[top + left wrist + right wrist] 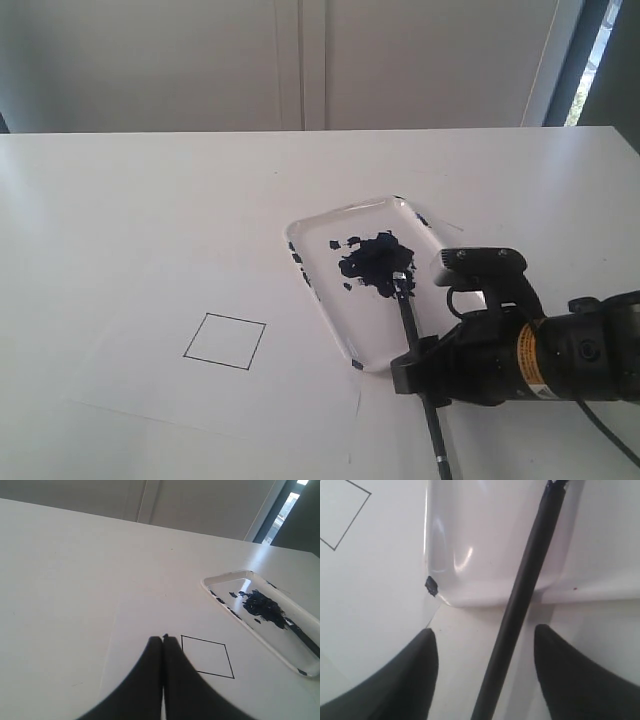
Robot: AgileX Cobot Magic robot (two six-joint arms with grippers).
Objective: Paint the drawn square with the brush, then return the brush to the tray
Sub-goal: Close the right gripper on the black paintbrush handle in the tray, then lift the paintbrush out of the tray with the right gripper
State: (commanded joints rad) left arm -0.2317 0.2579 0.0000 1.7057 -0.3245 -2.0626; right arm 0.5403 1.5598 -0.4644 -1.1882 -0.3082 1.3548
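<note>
The brush (409, 318) lies with its bristles in the dark blue paint blotch (375, 257) of the tray (352, 312). Its black handle crosses the tray's near rim onto the table. My right gripper (424, 376) is open, one finger on each side of the handle; in the right wrist view the brush (525, 570) runs between the spread fingers of the gripper (484, 628) without touching either. The drawn square (225, 341) on the paper sheet (140, 385) is blank. My left gripper (163, 637) is shut and empty, well above the table; the exterior view does not show it.
Small dark marks dot the tray's rim (431, 586). The paper's near right corner (352, 430) lies close to the brush handle's end. A pale wall (300, 60) stands behind the white table (120, 210).
</note>
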